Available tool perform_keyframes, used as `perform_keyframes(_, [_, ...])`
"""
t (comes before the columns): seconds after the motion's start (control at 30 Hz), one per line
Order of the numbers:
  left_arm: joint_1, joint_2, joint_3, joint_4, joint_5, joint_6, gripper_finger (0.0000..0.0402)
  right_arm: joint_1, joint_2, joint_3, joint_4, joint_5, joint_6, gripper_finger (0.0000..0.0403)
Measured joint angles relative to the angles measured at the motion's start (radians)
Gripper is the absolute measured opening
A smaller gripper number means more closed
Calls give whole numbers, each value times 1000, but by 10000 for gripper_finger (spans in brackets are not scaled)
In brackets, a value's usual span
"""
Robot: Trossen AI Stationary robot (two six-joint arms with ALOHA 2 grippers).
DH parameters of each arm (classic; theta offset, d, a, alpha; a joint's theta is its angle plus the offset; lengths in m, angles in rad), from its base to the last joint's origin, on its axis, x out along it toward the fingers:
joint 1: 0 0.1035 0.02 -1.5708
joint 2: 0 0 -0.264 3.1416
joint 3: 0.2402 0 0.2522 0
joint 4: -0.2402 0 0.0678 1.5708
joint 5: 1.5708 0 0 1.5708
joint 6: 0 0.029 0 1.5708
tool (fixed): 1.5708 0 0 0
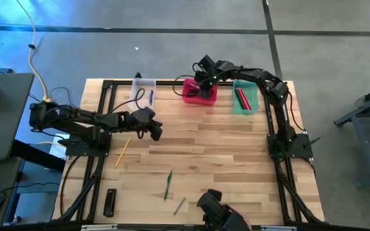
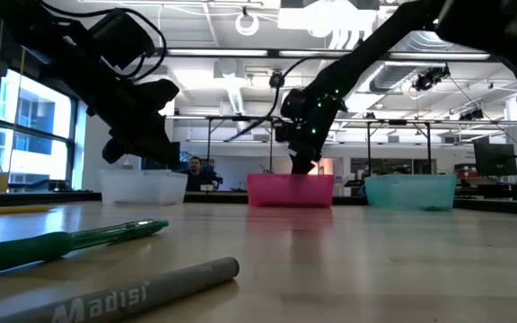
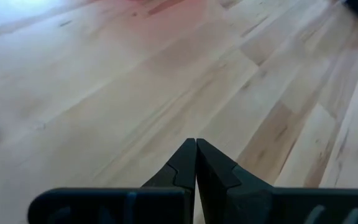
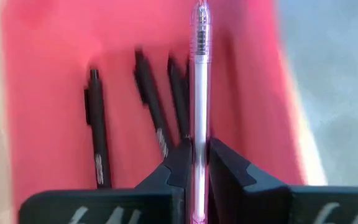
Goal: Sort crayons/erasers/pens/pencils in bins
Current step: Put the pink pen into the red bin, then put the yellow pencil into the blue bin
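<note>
A clear pink pen [image 4: 199, 93] is clamped between the fingers of my right gripper [image 4: 196, 163], held lengthwise over the pink-red bin [image 1: 200, 91]. Under it, on that bin's floor, lie at least three black pens [image 4: 97, 127]; a fourth may be hidden behind the held one, but I cannot tell from my wrist view. In the low view my right gripper hangs just above the bin's rim.

Taking the pink-red bin as my landmark: the translucent green bin [image 1: 246, 97] sits just beside it towards my right arm's base, with a red stick [image 1: 241, 97] inside. The clear bin [image 1: 143, 90] stands on its other side, near my left arm, with a dark stick in it.

My left gripper [image 1: 154, 128] is in front of the clear bin, on its side towards the pink-red bin, over bare table [image 1: 223, 154], its fingers pressed together and holding nothing.

Well apart from the pink-red bin, on the table's opposite half, lie a yellow pencil [image 1: 123, 151], a green pen [image 1: 169, 184] and a grey pen [image 1: 180, 205]. A flat black bar [image 1: 110, 202] rests near that far corner.
</note>
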Motion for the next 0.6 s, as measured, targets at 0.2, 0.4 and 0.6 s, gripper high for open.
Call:
perform_keyframes(0.2, [44,-14,0,-14,42,0,0,0,17,0,16,12,20,28])
perform_keyframes(0.4, [101,-57,57,-216,57,31,0,1,18,0,-14,11,26,70])
perform_keyframes(0.6, [132,-124,140,-468,65,99,0,12,-33,0,-24,10,45,118])
